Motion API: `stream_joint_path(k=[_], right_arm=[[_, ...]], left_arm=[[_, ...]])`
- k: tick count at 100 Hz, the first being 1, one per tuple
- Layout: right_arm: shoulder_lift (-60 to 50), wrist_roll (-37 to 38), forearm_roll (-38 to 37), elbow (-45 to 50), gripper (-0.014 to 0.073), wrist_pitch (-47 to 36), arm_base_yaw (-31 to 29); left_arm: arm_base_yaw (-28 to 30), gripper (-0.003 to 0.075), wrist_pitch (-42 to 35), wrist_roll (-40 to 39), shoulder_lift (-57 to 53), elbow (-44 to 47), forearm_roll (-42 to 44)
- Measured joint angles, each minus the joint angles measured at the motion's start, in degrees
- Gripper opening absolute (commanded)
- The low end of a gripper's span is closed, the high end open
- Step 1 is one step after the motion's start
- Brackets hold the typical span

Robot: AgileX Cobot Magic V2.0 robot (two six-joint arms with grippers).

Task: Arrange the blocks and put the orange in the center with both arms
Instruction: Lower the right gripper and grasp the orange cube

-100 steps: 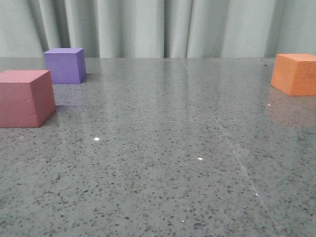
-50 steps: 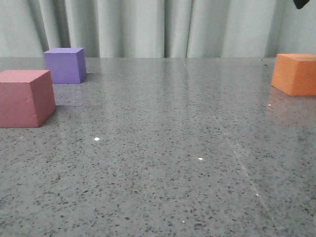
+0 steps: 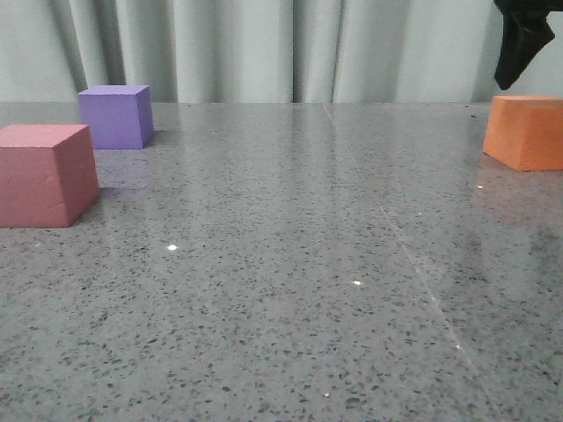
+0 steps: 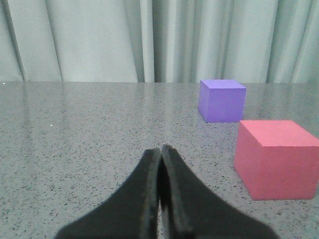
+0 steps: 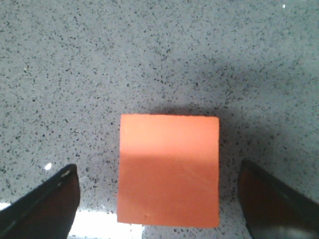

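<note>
— Where is the orange cube [image 5: 169, 170] now?

— It sits on the grey table [image 3: 290, 264] at the far right, alone, well apart from the other two. In my right wrist view it lies directly under my right gripper [image 5: 159, 196], between the two fingers, and nothing touches it. The fingers [image 5: 47, 204] are spread wide, one on each side, with free table between each finger and the cube.

— And from the front?

— There only a dark part of my right gripper [image 3: 521, 40] shows at the top corner, above the cube [image 3: 526, 132]. I think it hangs a little behind the cube, but this view is poor for depth.

— How to do the grasp well?

— I should go straight down, keep the cube centred between the fingers, and press on two flat opposite faces (foam gives a little, so a gentle squeeze should be enough). Then lift before moving toward the middle.

— Your left side?

— My left gripper [image 4: 160, 164] is closed on nothing, its tips pressed together, low over the table. The pinkish-red cube [image 4: 276, 158] and the purple cube [image 4: 222, 100] stand near each other, at the table's left side.
</note>
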Motion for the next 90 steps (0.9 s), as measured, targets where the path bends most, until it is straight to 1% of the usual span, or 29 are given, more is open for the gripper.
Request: stream_joint_path(k=[21,31,34,38,45,49,50,56,65,80,90], right_arm=[[3.3,0.0,0.0,0.0,0.0636,-0.5,0.0],[4.9,0.0,0.0,0.0,0.0622,-0.6,0.0],[5.2,0.0,0.0,0.0,0.0602,-0.7,0.0],[5.3,0.0,0.0,0.0,0.0554,-0.7,0.0],[5.5,0.0,0.0,0.0,0.0435,-0.9,0.0],[5.5,0.0,0.0,0.0,0.0349,-1.0,0.0],[5.5,0.0,0.0,0.0,0.0349,-1.0,0.0],[5.5,0.0,0.0,0.0,0.0258,-1.0,0.0],[5.5,0.0,0.0,0.0,0.0218,-1.0,0.0],[5.6,-0.1,0.0,-0.3,0.0215,-1.0,0.0],[5.6,-0.1,1.0,-2.0,0.0215,1.3,0.0]], left_arm=[[0.0,-0.0019,0.0,0.0,0.0,0.0,0.0],[0.0,-0.0019,0.0,0.0,0.0,0.0,0.0],[0.0,-0.0019,0.0,0.0,0.0,0.0,0.0],[0.0,-0.0019,0.0,0.0,0.0,0.0,0.0],[0.0,-0.0019,0.0,0.0,0.0,0.0,0.0],[0.0,-0.0019,0.0,0.0,0.0,0.0,0.0],[0.0,-0.0019,0.0,0.0,0.0,0.0,0.0],[0.0,-0.0019,0.0,0.0,0.0,0.0,0.0],[0.0,-0.0019,0.0,0.0,0.0,0.0,0.0],[0.0,-0.0019,0.0,0.0,0.0,0.0,0.0],[0.0,-0.0019,0.0,0.0,0.0,0.0,0.0]])
